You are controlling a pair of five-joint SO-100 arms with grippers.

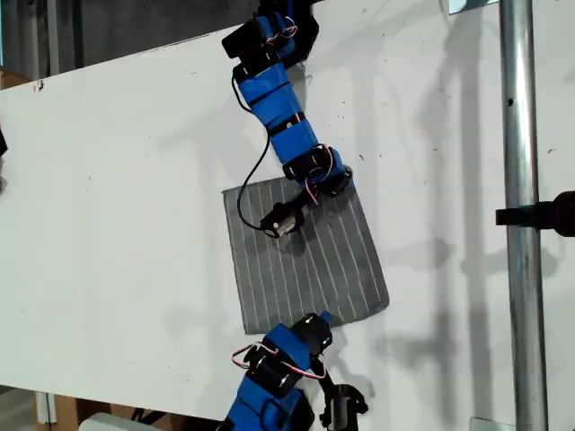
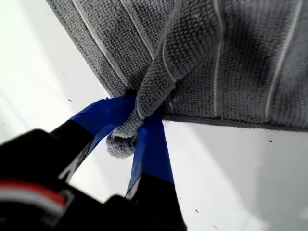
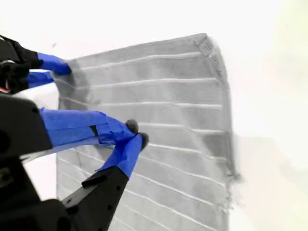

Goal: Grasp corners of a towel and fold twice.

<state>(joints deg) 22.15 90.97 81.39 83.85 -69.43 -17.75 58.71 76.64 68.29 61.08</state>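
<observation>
The grey striped towel (image 1: 305, 260) lies flat on the white table (image 1: 117, 197), at the middle of the exterior view. My first gripper (image 1: 340, 180) is shut on the towel's corner at the exterior view's upper right. The first wrist view shows that corner (image 2: 144, 91) bunched between the blue fingers of this gripper (image 2: 132, 127). My second gripper (image 1: 322, 317) hovers at the towel's near edge. In the second wrist view its (image 3: 138, 132) tips meet over the towel (image 3: 178, 120), with no cloth seen between them. That view also shows the first gripper (image 3: 65, 72) at the far corner.
A vertical metal pole (image 1: 517, 180) with a black clamp (image 1: 539, 214) stands at the exterior view's right. The table's near edge runs along the bottom of the exterior view, close beside the second arm's base (image 1: 269, 395).
</observation>
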